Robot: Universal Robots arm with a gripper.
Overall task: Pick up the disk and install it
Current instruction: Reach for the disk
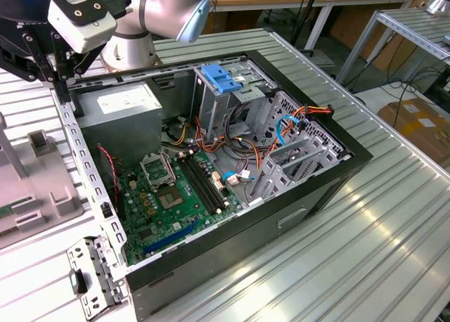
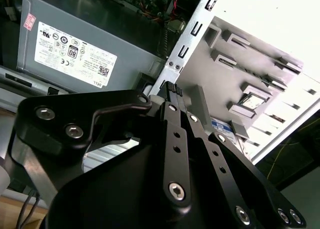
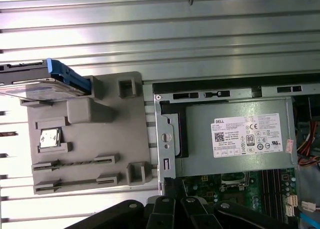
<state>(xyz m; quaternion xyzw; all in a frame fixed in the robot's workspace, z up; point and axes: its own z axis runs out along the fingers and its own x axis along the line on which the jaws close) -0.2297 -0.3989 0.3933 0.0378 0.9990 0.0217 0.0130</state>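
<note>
Where the disk [image 3: 42, 84] lies: on one corner of the grey fixture [image 3: 85, 139], blue side rail showing, not yet picked up; the fixture stands on the ribbed table [image 3: 200, 34] just beside the open case [image 1: 330, 188], at the exterior view's left
Gripper [image 2: 173, 89]: jaws drawn together with nothing between them; it hangs over the case's metal wall, near the power supply and well apart from the disk
Step in hand: by my judgement, the reach for the disk; the jaws should spread wider than the disk's body before coming down, close across its two long sides rather than on the label face, and meet it level so that it does not tip off the fixture's ledges
Power supply [image 1: 119, 114]: the grey box nearest the gripper; its corner and the case wall are the edges to clear on the way over
Cage with blue top [image 1: 221, 76]: further toward the exterior view's right, inside the case; loose cables [image 1: 246, 153] crowd beside it
</note>
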